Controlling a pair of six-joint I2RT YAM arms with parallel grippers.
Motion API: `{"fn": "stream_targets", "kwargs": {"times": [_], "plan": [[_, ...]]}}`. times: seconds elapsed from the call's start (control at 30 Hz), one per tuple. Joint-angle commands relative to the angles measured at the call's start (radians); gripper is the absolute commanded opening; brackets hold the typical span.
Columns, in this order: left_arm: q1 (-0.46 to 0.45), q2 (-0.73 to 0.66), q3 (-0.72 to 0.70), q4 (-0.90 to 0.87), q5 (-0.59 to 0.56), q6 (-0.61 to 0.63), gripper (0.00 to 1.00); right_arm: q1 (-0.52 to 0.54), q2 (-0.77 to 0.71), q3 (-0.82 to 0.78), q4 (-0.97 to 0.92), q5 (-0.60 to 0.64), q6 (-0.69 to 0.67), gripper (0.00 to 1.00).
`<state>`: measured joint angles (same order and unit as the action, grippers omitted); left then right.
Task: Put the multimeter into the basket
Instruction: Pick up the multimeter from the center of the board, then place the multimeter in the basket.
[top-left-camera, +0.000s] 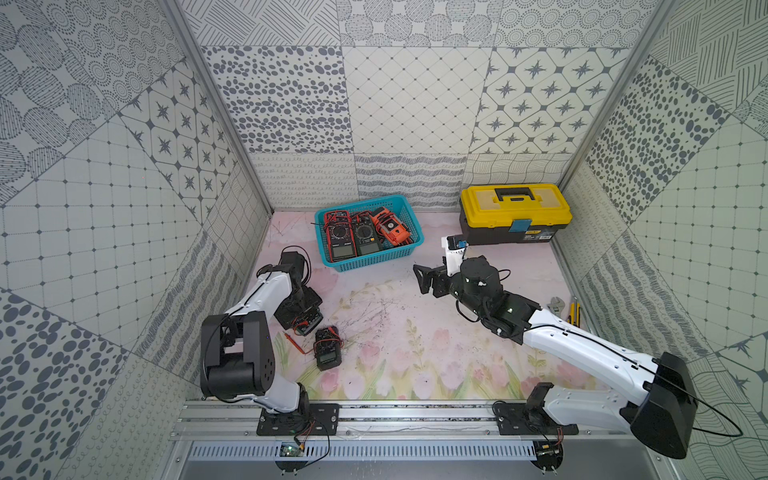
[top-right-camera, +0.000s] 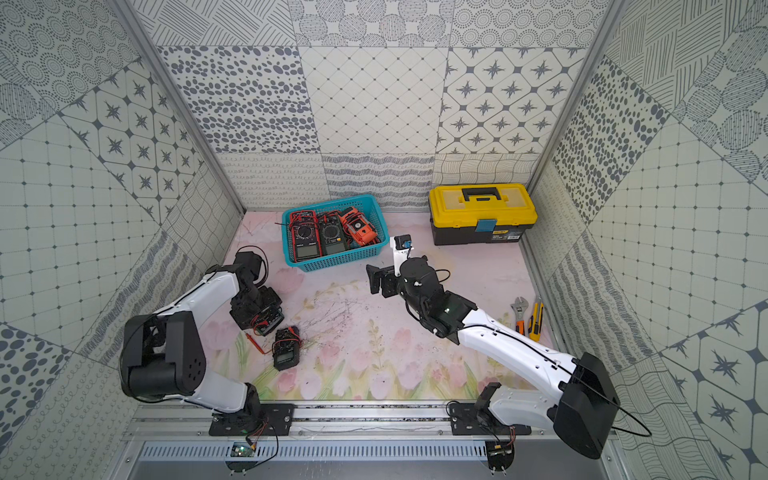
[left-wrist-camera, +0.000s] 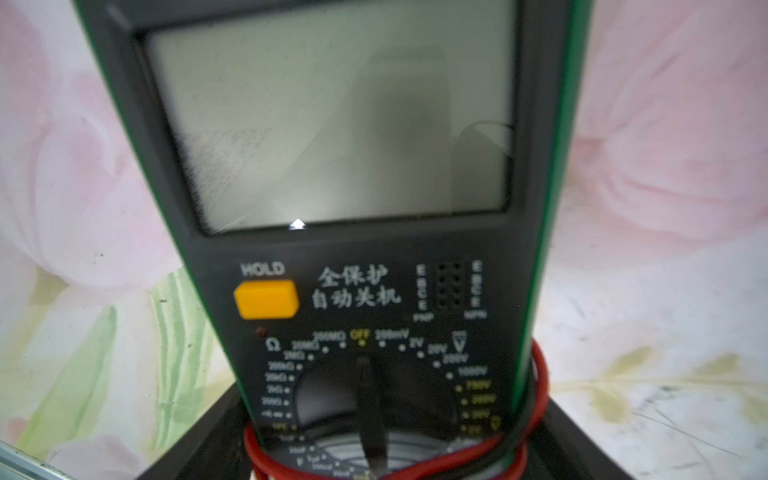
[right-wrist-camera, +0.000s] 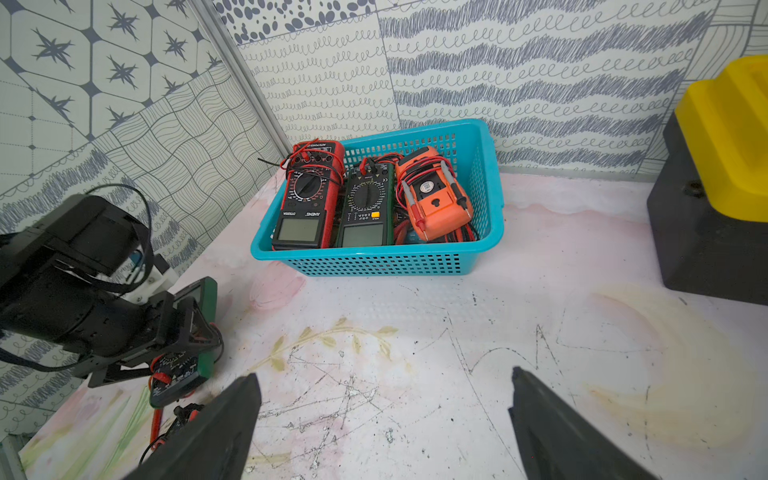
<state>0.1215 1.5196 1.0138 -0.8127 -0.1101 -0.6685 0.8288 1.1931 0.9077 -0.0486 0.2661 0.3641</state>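
A scratched pink floral mat (top-left-camera: 415, 332) covers the table, boxed in by grey-patterned wall panels (top-left-camera: 415, 104). At the left, the left gripper (right-wrist-camera: 185, 328) has its jaws closed against both long sides of the green-edged multimeter (left-wrist-camera: 332, 124). It is dark-faced with a blank grey screen and a red lead (left-wrist-camera: 538, 374) wound round it, and it sits down at the mat, well apart from the turquoise basket (top-left-camera: 376, 259). The right gripper (right-wrist-camera: 384, 376) hangs with its jaws wide apart. A yellow-lidded toolbox (top-left-camera: 515, 208) stands rightmost.
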Motion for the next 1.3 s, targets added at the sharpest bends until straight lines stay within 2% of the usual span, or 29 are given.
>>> {"fn": "stream_targets", "kwargs": {"times": [0.0, 0.2, 0.4, 0.5, 0.63, 0.8, 1.03, 1.27], "plan": [[-0.030, -0.089, 0.097, -0.063, -0.036, -0.011, 0.00, -0.006, -0.048, -0.033, 0.010, 0.037, 0.035, 0.98], [-0.097, -0.130, 0.295, -0.134, -0.064, 0.021, 0.00, -0.007, -0.127, -0.089, -0.010, 0.078, 0.076, 0.98], [-0.218, -0.026, 0.554, -0.164, -0.082, 0.065, 0.00, -0.007, -0.212, -0.133, -0.026, 0.130, 0.105, 0.98], [-0.294, 0.099, 0.729, -0.184, -0.097, 0.100, 0.00, -0.007, -0.236, -0.137, -0.051, 0.150, 0.112, 0.98], [-0.378, 0.322, 1.033, -0.254, -0.135, 0.156, 0.00, -0.007, -0.258, -0.141, -0.095, 0.157, 0.129, 0.98], [-0.417, 0.574, 1.345, -0.349, -0.152, 0.179, 0.00, -0.007, -0.298, -0.169, -0.125, 0.154, 0.179, 0.98], [-0.418, 0.780, 1.506, -0.317, -0.184, 0.175, 0.00, -0.005, -0.372, -0.203, -0.203, 0.145, 0.236, 0.98], [-0.420, 0.893, 1.537, -0.309, -0.150, 0.167, 0.00, -0.003, -0.482, -0.230, -0.300, 0.163, 0.272, 0.98]]}}
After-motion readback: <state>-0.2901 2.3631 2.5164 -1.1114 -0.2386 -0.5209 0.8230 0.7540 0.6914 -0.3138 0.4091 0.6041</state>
